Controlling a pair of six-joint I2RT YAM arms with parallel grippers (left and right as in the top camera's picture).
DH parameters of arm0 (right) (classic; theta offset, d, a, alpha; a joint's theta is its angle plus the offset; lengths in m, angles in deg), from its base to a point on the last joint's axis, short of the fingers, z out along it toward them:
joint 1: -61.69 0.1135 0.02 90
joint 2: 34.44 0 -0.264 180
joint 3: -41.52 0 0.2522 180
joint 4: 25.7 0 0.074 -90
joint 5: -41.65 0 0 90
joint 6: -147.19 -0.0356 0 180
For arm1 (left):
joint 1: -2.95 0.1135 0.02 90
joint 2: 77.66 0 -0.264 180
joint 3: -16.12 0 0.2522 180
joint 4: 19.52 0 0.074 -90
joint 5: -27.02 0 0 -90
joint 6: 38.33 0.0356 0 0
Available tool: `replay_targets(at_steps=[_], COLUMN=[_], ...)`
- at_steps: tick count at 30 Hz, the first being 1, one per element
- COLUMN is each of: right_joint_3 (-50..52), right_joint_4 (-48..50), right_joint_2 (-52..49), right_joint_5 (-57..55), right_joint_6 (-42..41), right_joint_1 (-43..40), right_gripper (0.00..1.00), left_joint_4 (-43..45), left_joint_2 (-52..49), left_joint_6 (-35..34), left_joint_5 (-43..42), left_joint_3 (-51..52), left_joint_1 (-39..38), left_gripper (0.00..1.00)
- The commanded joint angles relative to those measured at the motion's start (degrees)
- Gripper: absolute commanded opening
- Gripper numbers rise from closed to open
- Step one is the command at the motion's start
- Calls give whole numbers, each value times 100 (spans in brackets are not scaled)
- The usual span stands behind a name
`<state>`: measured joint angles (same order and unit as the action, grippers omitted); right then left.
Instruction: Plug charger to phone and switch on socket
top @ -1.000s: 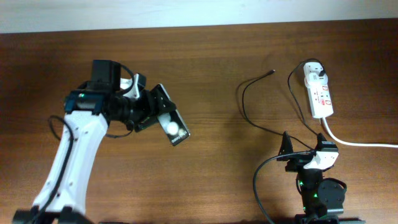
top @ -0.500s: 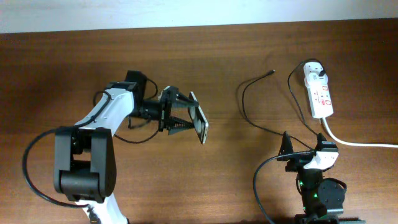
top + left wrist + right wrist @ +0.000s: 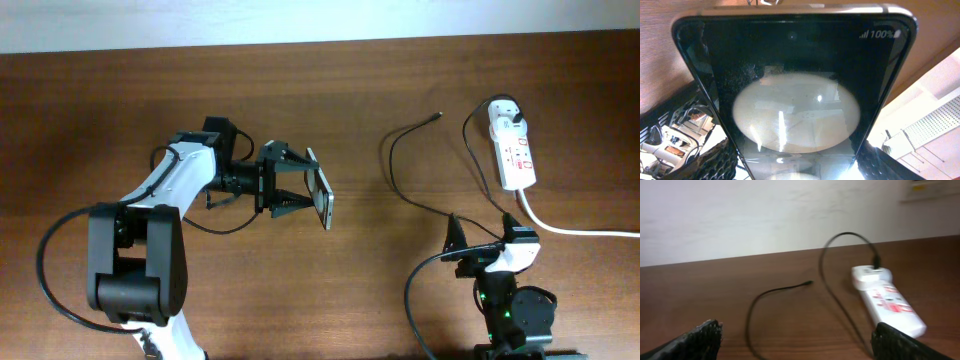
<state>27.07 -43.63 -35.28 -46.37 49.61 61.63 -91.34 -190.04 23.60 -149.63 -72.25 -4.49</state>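
Note:
My left gripper point(image 3: 300, 190) is shut on the phone point(image 3: 320, 193), holding it on edge above the table's middle. In the left wrist view the phone's glossy black face point(image 3: 795, 80) fills the frame between the two fingers point(image 3: 795, 167), with "100%" at its top corner. The charger cable point(image 3: 400, 165) curves across the table, its plug tip point(image 3: 438, 115) lying free; its other end meets the white adapter point(image 3: 503, 118) in the socket strip point(image 3: 515, 152). My right gripper point(image 3: 482, 240) is open and empty at the front right. The right wrist view shows the cable point(image 3: 785, 292) and the strip point(image 3: 890, 302) ahead of the open fingers point(image 3: 797, 342).
The strip's thick white cord point(image 3: 580, 231) runs off to the right edge. A pale wall point(image 3: 765, 215) stands behind the table's far edge. The right arm's own black cable point(image 3: 430, 275) loops by its base.
The left arm swung right and turned the phone on edge between one second and half a second ago; since then it is nearly still. The right gripper shifted slightly left.

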Motion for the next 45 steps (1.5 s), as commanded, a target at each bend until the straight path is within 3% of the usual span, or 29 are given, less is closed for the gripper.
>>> replay_targets(at_steps=[1, 4, 7, 9, 12, 13, 16, 18, 24, 26, 27, 34, 41, 45], right_joint_3=[37, 37, 37, 37, 37, 37, -208, -879, -4406, -5805, -6028, -6205, -6205, -6205], right_joint_4=[94, 111, 96, 94, 186, 267, 238, -293, -2275, -3174, -3289, -3112, -2691, -2341], right_joint_2=[44, 44, 44, 44, 44, 44, 9, -391, -3888, -5211, -5460, -6887, -7777, -7777], right_joint_5=[1473, 4030, 5403, 5716, 4843, 4586, 4334, 3856, 3217, 2511, 2151, -1233, -1296, -1298], right_joint_6=[-2208, -3574, -5195, -5396, -5302, -4656, -4120, -3580, -1976, -1659, -1661, -1974, -2205, -2205], right_joint_1=[44, 44, 42, 42, 42, 42, 42, 42, 127, 951, 1311, 4505, 4809, 4809], right_gripper=[98, 98, 98, 98, 98, 100, 100, 100, 99, 99, 99, 99, 99, 79], left_joint_4=[-4, 20, 17, 17, 20, 35, 37, 37, 192, 205, 205, 210, 210, 210], left_joint_2=[-11, -13, -11, -11, -11, -13, -13, -11, -13, -13, -13, -11, -13, -13], left_joint_6=[83, 98, 125, 125, 125, 125, 144, 144, 142, 142, 142, 144, 144, 144], left_joint_5=[-350, -339, -337, -197, -188, -186, 66, 74, 74, 76, 76, 98, 96, 96], left_joint_3=[-11, -11, -11, -11, -11, -11, -11, -11, -11, -11, -11, -11, -11, -11], left_joint_1=[4, 2, 2, 2, 2, 2, 4, 4, 9, 9, 9, 9, 9, 9], left_gripper=[67, 66, 66, 66, 66, 66, 67, 67, 67, 66, 67, 67, 68, 68])
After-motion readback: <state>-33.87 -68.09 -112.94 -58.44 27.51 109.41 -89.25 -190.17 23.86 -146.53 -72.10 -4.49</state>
